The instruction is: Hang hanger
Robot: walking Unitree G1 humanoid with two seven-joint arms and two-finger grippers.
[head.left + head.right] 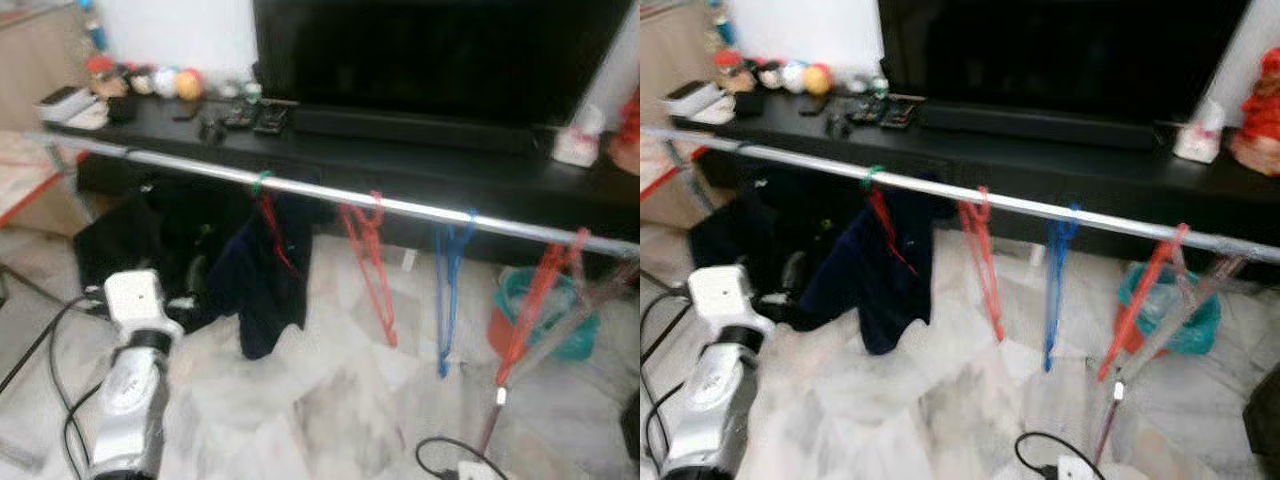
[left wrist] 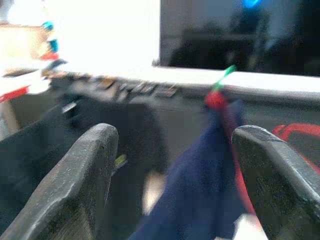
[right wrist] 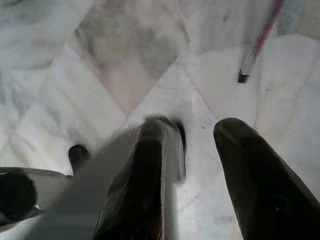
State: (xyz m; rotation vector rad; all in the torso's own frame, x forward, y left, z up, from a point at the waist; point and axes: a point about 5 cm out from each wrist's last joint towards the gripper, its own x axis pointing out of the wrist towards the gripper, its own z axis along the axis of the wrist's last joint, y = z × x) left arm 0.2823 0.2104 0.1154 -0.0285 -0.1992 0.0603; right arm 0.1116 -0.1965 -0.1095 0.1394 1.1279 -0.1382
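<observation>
Silver rail (image 1: 400, 205) runs across the room in front of a low black TV desk (image 1: 480, 165) w/ a big dark TV (image 1: 430, 55) on it. Hanging on the rail: a red hanger w/ green hook (image 1: 262, 195) carrying a dark navy garment (image 1: 265, 285), then an empty red hanger (image 1: 372, 260), a blue hanger (image 1: 452, 275), and another red hanger (image 1: 535, 300) near the rail's right end, just in front of a teal basket (image 1: 530, 310) on the marble floor (image 1: 330, 400). Left arm (image 1: 135, 380) is raised low at left; left hand (image 2: 172, 165) is spread wide, nothing between its fingers (image 2: 82, 180), aimed at the navy garment & the green-hooked hanger. Right hand (image 3: 195, 165) points down at the floor, fingers (image 3: 255, 175) apart w/ a narrow gap, holding nothing. Black cables (image 1: 45, 370) hang by the left arm. Small toys & remotes (image 1: 245, 115) sit on the desk's left part.
</observation>
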